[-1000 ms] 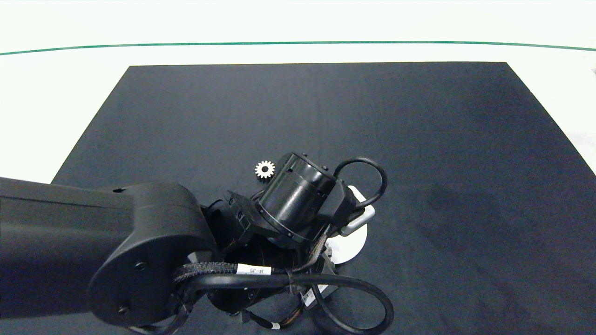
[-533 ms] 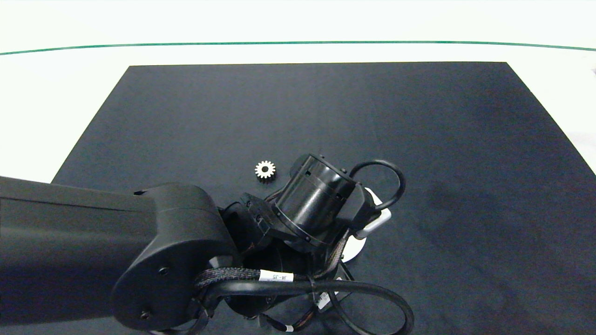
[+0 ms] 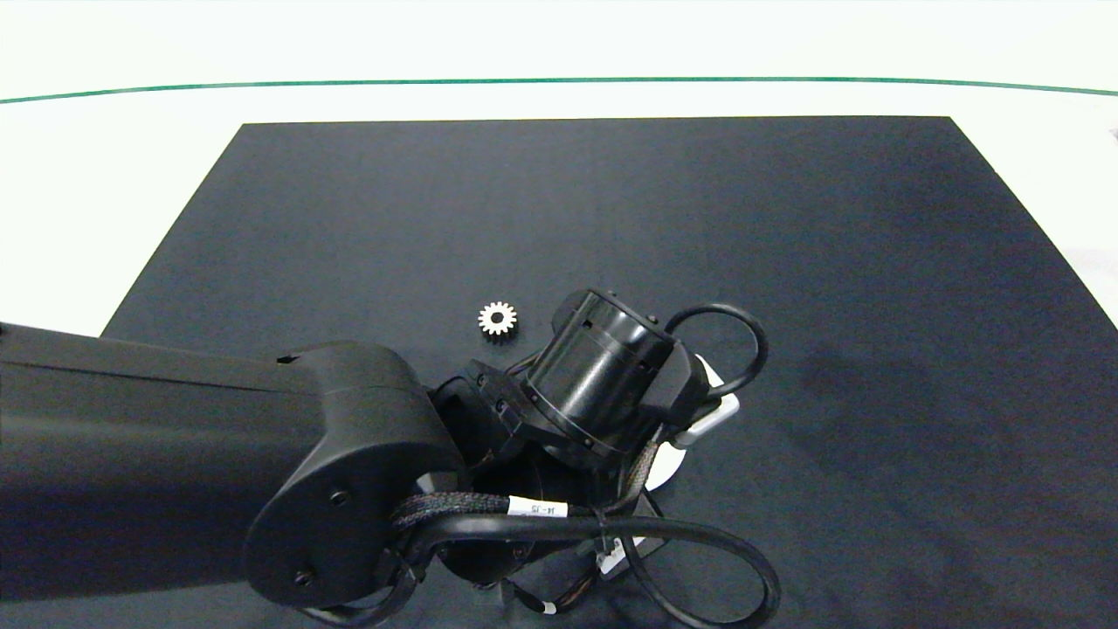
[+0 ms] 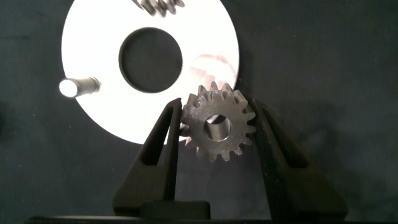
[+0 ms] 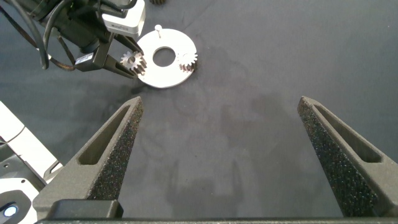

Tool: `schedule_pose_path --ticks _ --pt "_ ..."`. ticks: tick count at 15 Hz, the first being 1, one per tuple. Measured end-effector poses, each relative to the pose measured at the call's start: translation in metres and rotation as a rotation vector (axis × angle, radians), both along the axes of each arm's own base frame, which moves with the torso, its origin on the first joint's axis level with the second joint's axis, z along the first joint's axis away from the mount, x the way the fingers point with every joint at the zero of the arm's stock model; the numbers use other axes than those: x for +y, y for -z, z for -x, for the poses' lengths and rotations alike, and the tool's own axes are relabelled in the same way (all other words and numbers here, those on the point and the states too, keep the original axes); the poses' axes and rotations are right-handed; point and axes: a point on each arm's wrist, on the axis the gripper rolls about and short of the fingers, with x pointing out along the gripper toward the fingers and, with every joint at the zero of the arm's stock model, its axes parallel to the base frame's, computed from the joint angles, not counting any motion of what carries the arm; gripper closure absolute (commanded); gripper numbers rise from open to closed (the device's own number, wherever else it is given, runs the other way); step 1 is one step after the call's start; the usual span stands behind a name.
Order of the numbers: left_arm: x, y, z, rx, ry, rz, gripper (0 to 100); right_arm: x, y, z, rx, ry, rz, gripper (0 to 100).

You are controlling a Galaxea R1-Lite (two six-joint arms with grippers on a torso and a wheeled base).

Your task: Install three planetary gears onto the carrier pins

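Left gripper (image 4: 217, 104) pinched shut on one planetary gear (image 4: 200, 129), teeth squeezed between the two fingers, bore facing straight at the wrist camera. Hanging right at the rim of the white carrier disc (image 4: 93, 37), about half over the disc and half over the black mat (image 3: 786, 218).

Already one gear seated (image 4: 158, 5) on the far side of the disc. One bare pin (image 4: 76, 86) standing off to the other side of the big centre hole, clearly apart from the held gear. Also a pale smudge (image 4: 208, 62) on the disc just past the held gear's teeth. Might be the third pin seen end-on, can't tell for sure.

So the whole thing hinges on bore over pin. Gear axis looks parallel to the pins, which is good, so probably just a short slide inward over the disc and then down. If aiming for the bare pin instead, a longer sideways hop around the centre hole.

Spare gear (image 3: 497, 319) lying flat on the mat, just beyond the left arm's wrist. Right gripper (image 5: 227, 149) spread wide, holding nothing, parked well away.
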Motion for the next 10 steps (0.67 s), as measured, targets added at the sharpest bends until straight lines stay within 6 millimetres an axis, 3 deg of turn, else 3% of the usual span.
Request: schedule_pose_path --ticks 10 --pt "-0.0011 0.0052 -0.0108 0.004 -0.021 -0.010 81 0.0006 0.0005 0.0003 -0.001 -0.014 0.005 0"
